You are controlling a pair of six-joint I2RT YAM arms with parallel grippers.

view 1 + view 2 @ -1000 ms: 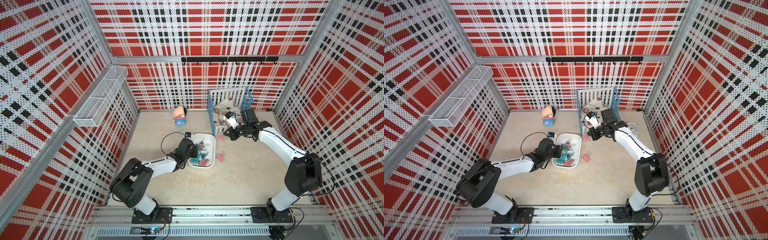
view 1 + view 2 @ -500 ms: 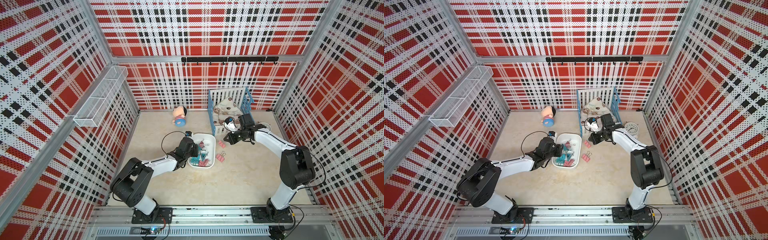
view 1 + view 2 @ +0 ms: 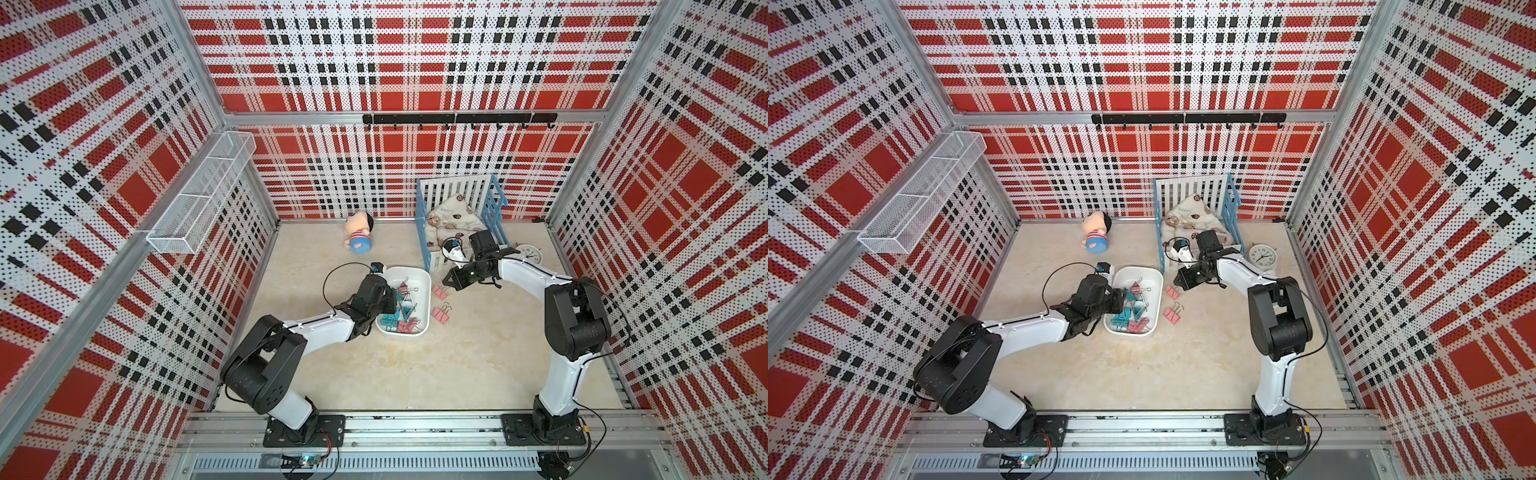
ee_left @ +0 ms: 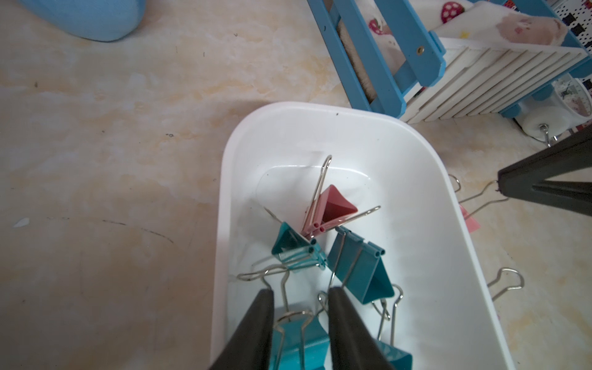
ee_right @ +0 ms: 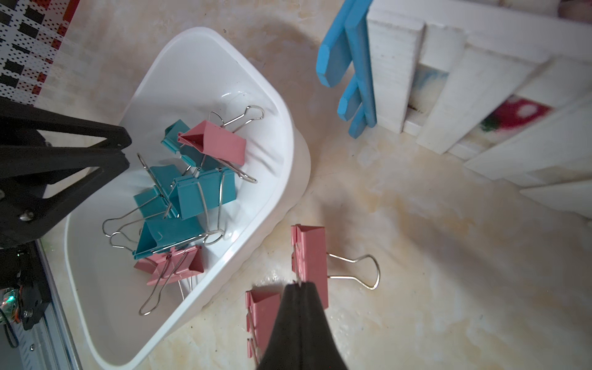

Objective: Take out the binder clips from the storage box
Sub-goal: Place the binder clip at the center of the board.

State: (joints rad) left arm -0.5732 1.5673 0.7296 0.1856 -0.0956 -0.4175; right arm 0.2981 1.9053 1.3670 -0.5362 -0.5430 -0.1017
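One pink binder clip lies on the desk (image 3: 457, 365) beside the storage box (image 3: 409, 276) in a top view; left wrist view: left gripper (image 4: 301, 291) is part open over a boxed teal clip (image 4: 301, 342) whose tangled handles may drag neighbours; right wrist view: right gripper (image 5: 299, 284) closed on another pink clip.

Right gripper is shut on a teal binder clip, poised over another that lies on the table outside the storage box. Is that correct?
One slip: the binder clips in and under the shut right gripper are pink, not teal. The right wrist view shows one held and the other on the table outside the storage box; the teal clips are all inside it.
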